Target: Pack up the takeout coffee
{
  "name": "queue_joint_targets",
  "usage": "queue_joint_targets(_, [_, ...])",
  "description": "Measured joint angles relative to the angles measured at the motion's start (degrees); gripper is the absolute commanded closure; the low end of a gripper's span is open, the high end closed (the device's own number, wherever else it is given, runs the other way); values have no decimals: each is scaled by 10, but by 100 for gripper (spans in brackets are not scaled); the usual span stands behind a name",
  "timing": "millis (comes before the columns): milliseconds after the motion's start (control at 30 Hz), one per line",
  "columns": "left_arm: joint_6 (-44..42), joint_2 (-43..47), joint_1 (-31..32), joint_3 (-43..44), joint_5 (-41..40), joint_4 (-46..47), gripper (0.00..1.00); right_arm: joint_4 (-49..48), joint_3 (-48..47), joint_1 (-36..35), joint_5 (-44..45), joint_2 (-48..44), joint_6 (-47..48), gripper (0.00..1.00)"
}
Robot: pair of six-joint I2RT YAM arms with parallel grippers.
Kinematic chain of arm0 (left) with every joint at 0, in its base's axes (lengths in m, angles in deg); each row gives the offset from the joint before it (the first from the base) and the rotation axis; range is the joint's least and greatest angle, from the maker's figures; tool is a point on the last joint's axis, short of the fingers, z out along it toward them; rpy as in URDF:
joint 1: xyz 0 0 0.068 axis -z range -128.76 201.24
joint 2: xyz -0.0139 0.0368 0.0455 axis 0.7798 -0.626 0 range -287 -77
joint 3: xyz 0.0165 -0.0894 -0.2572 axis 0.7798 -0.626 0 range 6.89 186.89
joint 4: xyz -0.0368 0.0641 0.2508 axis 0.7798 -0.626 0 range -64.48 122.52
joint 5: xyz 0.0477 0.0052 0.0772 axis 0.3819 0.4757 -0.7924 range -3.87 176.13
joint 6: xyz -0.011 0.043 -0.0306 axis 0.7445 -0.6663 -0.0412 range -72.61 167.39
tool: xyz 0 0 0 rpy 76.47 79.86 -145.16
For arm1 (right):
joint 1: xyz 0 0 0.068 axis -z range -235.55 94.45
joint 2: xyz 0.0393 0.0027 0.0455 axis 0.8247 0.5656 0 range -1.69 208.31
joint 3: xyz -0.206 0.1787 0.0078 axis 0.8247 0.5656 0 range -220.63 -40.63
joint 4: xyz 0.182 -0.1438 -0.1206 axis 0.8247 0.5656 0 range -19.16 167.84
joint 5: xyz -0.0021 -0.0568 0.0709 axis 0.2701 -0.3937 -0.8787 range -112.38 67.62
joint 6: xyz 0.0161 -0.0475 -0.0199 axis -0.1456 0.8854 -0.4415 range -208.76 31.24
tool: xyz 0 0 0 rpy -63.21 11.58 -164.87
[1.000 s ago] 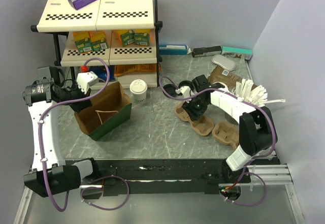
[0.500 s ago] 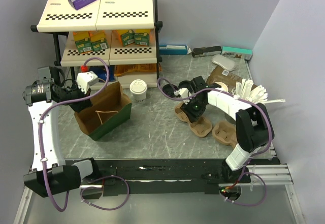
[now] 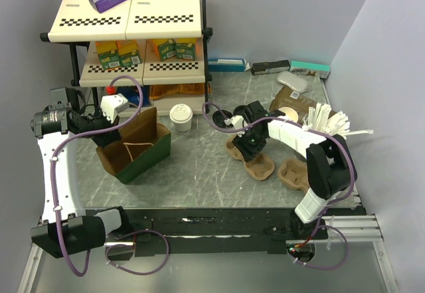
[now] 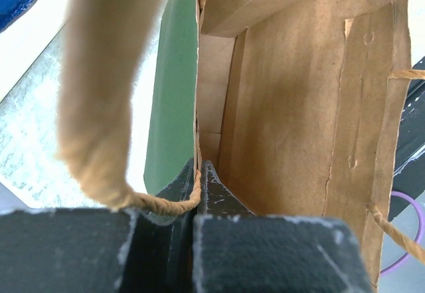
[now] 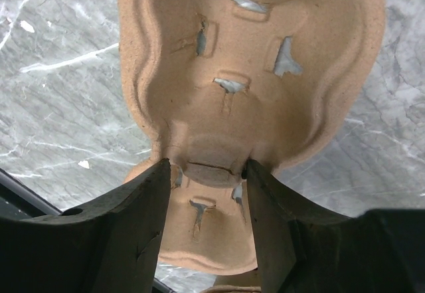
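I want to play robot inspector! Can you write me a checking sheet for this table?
Surface: grey marbled table.
Job's things: coffee cup upright, lidded, beside open paper bag; not packed yet.
Clutter: second tray, tumbler of white sticks, shelf of boxes.
Hands: left hand shut on the bag's rim; right hand part open around the pulp tray's narrow middle, not yet gripping.
Cables: purple cable loops along each arm.
Surroundings: plain walls; nothing else seen.

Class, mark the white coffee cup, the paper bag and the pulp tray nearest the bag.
coffee cup (image 3: 180, 114), top view, on its white top.
paper bag (image 3: 150, 161), top view, on its green outer wall.
pulp tray (image 3: 261, 168), top view, on its near well.
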Motion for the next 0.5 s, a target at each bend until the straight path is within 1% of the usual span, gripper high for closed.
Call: queue_joint_targets(500, [2, 0, 5, -3, 0, 2, 99, -21, -1, -1, 9, 1, -39, 45])
